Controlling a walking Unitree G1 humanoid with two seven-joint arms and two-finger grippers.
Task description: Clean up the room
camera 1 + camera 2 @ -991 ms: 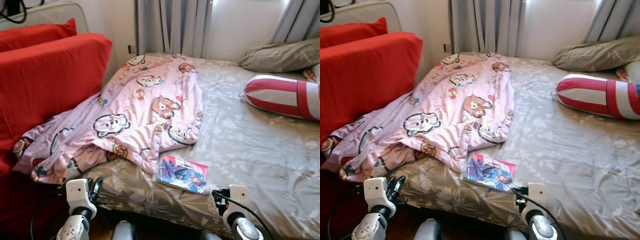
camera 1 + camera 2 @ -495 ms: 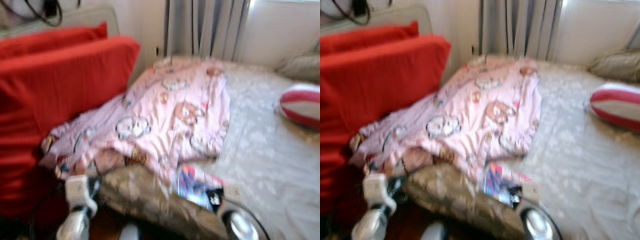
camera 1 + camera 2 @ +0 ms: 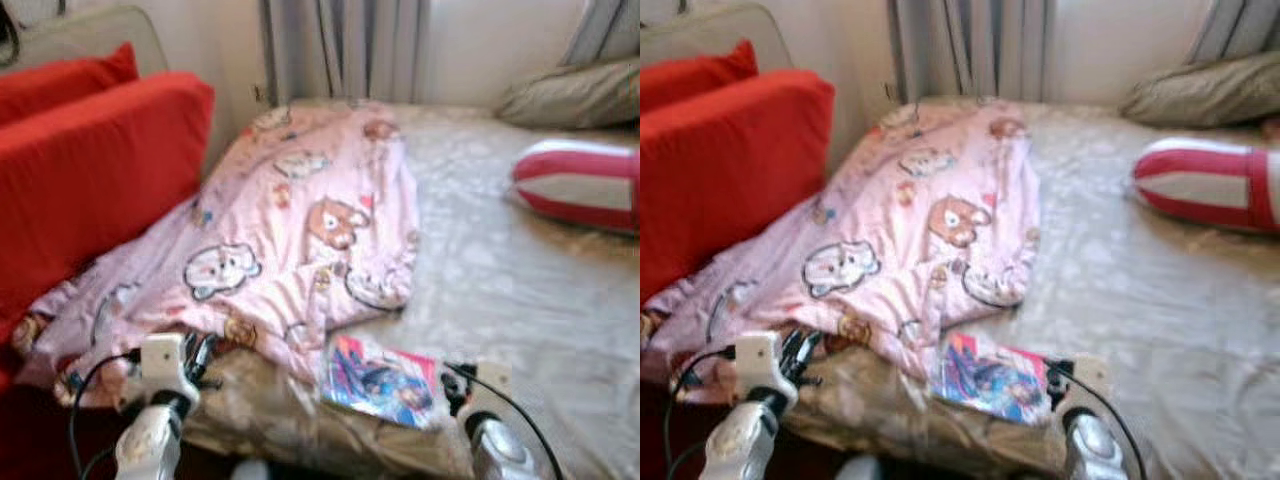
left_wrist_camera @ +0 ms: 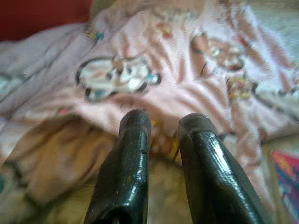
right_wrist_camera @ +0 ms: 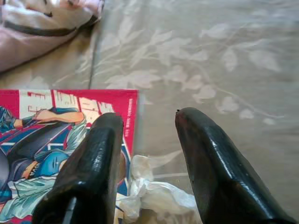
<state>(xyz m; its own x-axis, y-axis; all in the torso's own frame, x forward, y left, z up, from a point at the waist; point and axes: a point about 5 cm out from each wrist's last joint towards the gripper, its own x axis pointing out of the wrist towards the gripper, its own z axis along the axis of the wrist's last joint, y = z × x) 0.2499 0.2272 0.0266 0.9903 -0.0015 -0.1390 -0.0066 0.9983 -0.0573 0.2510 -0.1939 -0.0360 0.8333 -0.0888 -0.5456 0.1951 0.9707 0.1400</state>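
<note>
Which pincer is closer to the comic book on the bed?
Right. The right pincer hovers at the comic book's edge; the left pincer points at the pink blanket, off to the book's left.

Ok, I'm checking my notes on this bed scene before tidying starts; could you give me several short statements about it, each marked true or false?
1. The pink cartoon-print blanket lies crumpled on the grey floral bedsheet. True.
2. The colourful comic book lies on the floor. False: it lies on the bed near the front edge.
3. The red and white striped bolster pillow rests on the bed. True.
4. The right gripper is shut on the comic book. False: its fingers are apart, above the book's edge and a crumpled white tissue.
</note>
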